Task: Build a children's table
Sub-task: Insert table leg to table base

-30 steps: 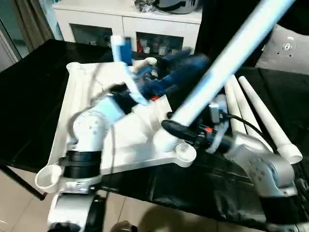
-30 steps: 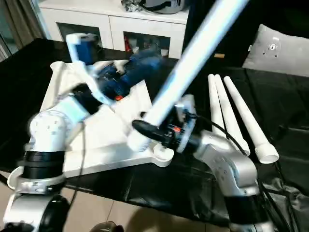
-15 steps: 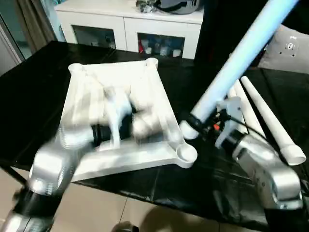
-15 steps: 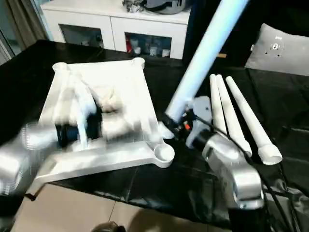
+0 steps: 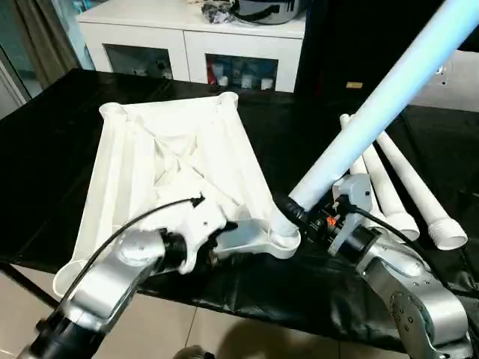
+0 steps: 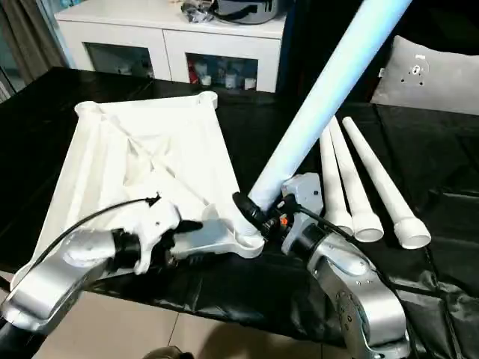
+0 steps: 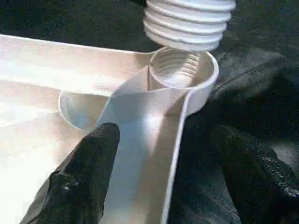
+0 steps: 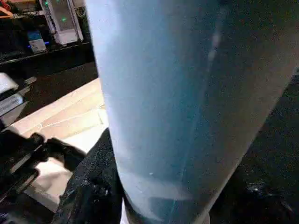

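Black table (image 5: 45, 149) carries the ribbed tabletop (image 5: 172, 157); my left gripper (image 7: 159, 186) straddles its rim, fingers apart, beside the socket (image 7: 183, 74). Right gripper (image 5: 299, 217) clamps the leg (image 5: 374, 120) just above the socket, so I'd square up the threads before twisting.

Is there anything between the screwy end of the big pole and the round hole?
No. In the left wrist view the leg's threaded end hangs just above the corner socket, bare between.

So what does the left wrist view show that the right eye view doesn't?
Left wrist view alone: the threads inside the corner socket and the ridged threaded end of the held leg just above it. Right eye view alone: three spare legs on the black table, and the white cabinet. Both: the tabletop with the left gripper straddling its near rim.
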